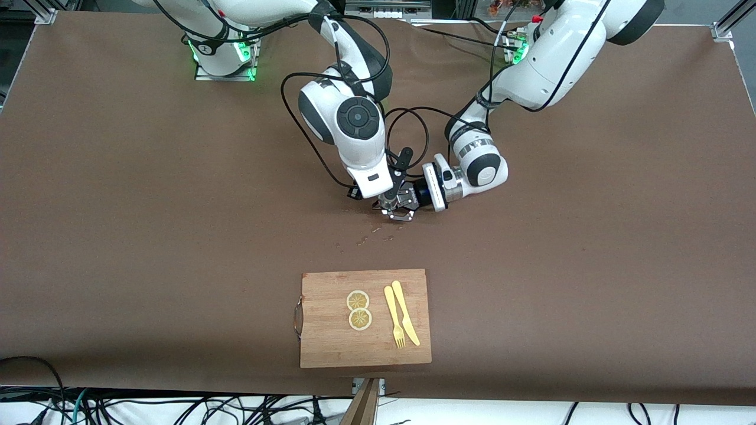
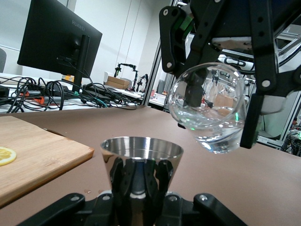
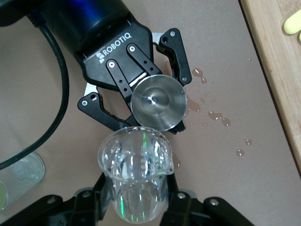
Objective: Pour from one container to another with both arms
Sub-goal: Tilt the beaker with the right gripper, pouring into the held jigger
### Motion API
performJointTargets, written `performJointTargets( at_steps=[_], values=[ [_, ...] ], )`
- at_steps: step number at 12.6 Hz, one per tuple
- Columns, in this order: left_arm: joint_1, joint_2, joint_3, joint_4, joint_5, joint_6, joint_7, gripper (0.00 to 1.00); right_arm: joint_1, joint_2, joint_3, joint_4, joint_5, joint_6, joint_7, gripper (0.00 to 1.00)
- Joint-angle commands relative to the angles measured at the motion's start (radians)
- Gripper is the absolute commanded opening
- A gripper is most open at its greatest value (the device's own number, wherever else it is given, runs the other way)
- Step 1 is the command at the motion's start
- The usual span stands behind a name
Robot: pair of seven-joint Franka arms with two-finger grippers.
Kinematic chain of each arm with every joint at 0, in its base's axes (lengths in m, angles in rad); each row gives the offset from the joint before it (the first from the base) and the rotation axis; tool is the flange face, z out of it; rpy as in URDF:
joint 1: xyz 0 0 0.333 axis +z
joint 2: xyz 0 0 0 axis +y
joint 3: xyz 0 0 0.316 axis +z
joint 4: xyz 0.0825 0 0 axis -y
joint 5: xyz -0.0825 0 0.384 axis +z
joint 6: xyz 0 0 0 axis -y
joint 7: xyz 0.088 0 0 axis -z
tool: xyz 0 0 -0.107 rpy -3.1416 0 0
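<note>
Holding the steel jigger point(image 3: 158, 103) upright, our left end effector point(image 1: 407, 208) is clamping it low over the middle of the table point(image 1: 118, 206). Our right end effector point(image 1: 388, 203) is gripping the clear glass cup point(image 3: 136, 176) and tilting its mouth toward the jigger's rim, just above and beside it. Droplets point(image 3: 214, 115) are lying on the table beside the jigger, toward the wooden cutting board point(image 1: 365, 319).
</note>
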Motion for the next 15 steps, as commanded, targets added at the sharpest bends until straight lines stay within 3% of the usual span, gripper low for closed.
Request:
performJointTargets(
  at_steps=[1,12,15],
  values=[
    [-0.034,-0.019,0.02,0.004,-0.062,0.02,0.049,0.0,0.012,0.007,-0.004,0.02,-0.039,-0.022,0.022,0.27],
    [-0.066,-0.021,0.038,0.005,-0.095,0.022,0.052,0.0,-0.017,0.001,-0.002,0.023,-0.047,-0.02,0.026,0.28],
    [-0.066,-0.021,0.038,0.005,-0.096,0.022,0.052,0.0,-0.057,-0.018,-0.002,0.022,0.077,-0.009,-0.029,0.28]
  ],
)
